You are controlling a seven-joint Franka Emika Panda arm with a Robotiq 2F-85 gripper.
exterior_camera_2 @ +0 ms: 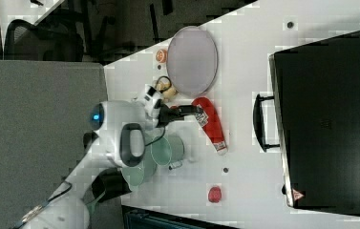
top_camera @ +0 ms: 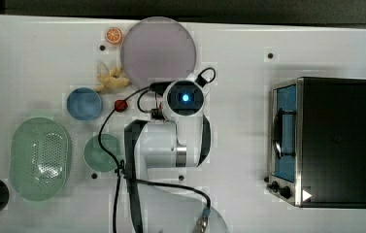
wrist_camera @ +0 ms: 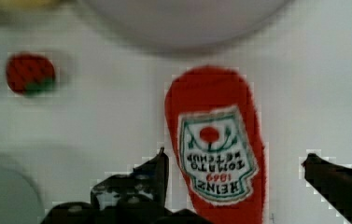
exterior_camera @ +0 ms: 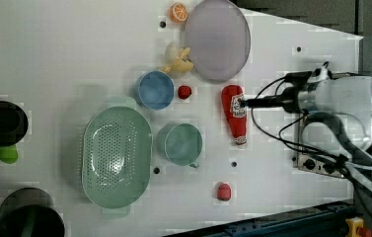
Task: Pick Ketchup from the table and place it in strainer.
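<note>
The Ketchup [exterior_camera: 234,113] is a slim red bottle with a white Heinz label, lying flat on the white table just below the grey plate in the left view. My gripper [wrist_camera: 236,170] hovers right over it and is open, with one dark finger [wrist_camera: 157,170] on each side of the labelled body [wrist_camera: 213,149] and not touching it. In the right view the bottle [exterior_camera_2: 209,123] lies under the gripper [exterior_camera_2: 194,110]. The strainer [exterior_camera: 94,133], a large pale green oval basin with a dotted middle, sits empty at the left view's left, also at the top view's left [top_camera: 20,145].
Between bottle and strainer stand a blue bowl [exterior_camera: 155,90] and a green cup [exterior_camera: 181,143]. A small red berry [exterior_camera: 184,91], a banana piece [exterior_camera: 178,61], an orange slice [exterior_camera: 178,12], a grey plate [exterior_camera: 217,39] and a strawberry lump [exterior_camera: 223,191] lie around. A black toaster oven [top_camera: 326,141] stands at the top view's right.
</note>
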